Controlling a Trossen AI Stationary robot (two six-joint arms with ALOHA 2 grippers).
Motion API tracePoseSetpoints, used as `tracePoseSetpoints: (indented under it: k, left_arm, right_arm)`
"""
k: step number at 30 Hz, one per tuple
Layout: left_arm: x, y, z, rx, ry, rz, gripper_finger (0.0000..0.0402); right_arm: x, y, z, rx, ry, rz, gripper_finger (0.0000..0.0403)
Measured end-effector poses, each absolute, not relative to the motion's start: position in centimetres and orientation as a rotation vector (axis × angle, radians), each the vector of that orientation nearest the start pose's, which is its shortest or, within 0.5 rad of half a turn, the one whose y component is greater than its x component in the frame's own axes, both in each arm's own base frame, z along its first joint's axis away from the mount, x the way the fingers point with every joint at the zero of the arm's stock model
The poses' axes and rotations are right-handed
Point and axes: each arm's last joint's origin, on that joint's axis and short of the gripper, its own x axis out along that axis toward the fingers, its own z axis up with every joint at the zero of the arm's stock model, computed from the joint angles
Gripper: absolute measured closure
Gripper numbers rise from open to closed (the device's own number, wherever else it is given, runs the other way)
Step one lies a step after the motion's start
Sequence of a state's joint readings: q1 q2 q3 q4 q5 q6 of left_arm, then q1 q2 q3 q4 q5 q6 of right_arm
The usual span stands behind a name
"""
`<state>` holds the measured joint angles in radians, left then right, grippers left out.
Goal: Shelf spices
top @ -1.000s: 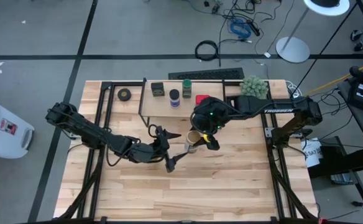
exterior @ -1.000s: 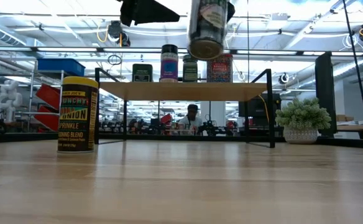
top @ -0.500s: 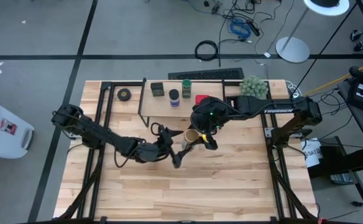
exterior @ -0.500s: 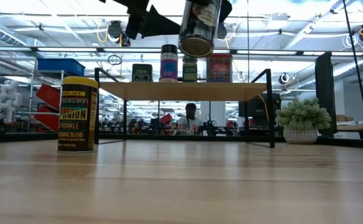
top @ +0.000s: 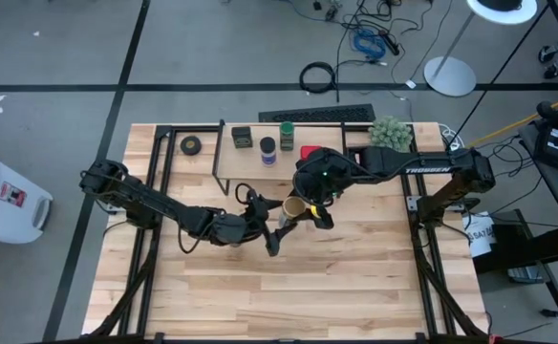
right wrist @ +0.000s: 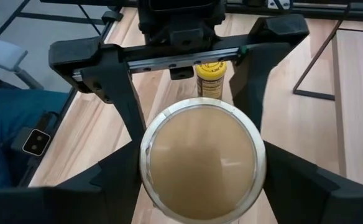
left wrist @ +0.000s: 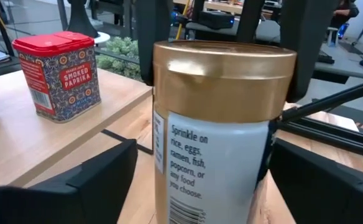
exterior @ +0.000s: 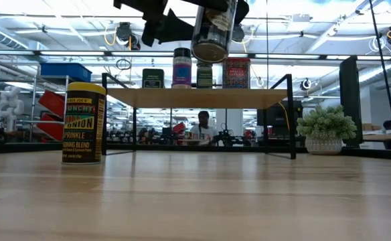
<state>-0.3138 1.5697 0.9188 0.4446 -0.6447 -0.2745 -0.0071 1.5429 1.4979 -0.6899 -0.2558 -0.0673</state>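
4 of the 6 spices already stood on the shelf (exterior: 202,98): the dark boxy tin (exterior: 152,77), the blue-lidded jar (exterior: 182,67), the green-lidded jar (exterior: 205,75) and the red square tin (left wrist: 57,74). The yellow-lidded jar (exterior: 84,122) sat upright on the table (exterior: 249,201), in front of the shelf and off to one side.

We saw the tan-lidded jar (exterior: 212,30) hanging in the air in front of the shelf, above the level of its top board. The right gripper (top: 308,212) pinched it from above, near the lid. The left gripper (left wrist: 203,186) had its jaws spread around the jar's body, with its fingers (left wrist: 101,180) flanking the label on both sides. A thin gap showed on at least 1 side, so we judged that they were not yet pressing.

We read this as a handover between the 2 arms, and its risk lay in the timing. If the right gripper let go before the left one had a firm hold, the jar would drop to the table and could roll away. If the left jaws met the jar off-centre, they could twist it in the right gripper's hold, since both arms would be pulling on 1 smooth, round body. The shelf stood near, so a careless swing could also knock the tins and jars lined up on it.
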Motion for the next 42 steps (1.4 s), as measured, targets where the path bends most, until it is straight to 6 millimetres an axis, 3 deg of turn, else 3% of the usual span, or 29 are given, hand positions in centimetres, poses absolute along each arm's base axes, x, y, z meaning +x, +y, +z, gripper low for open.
tracePoseSetpoints:
  k: [10,23,33,36,42]
  left_arm:
    - [32.9,-8.9,24.8,-0.162,0.145,0.316,0.0114]
    - [32.7,-9.5,24.7,-0.136,0.160,0.294,0.0118]
    - [32.5,-10.1,24.6,-0.112,0.175,0.270,0.0119]
    - [32.4,-10.4,24.6,-0.088,0.179,0.258,0.0119]
    - [31.1,-11.1,25.7,-0.077,0.196,0.229,0.0119]
  right_arm:
    - [33.2,0.6,35.2,0.034,0.716,0.266,0.0119]
    - [33.3,0.7,35.4,0.024,0.687,0.283,0.0110]
    - [33.7,0.7,36.1,-0.031,0.600,0.300,0.0058]
    - [32.9,1.2,36.9,-0.055,0.578,0.332,0.0050]
    - [29.4,3.4,39.0,-0.093,0.589,0.356,0.0048]
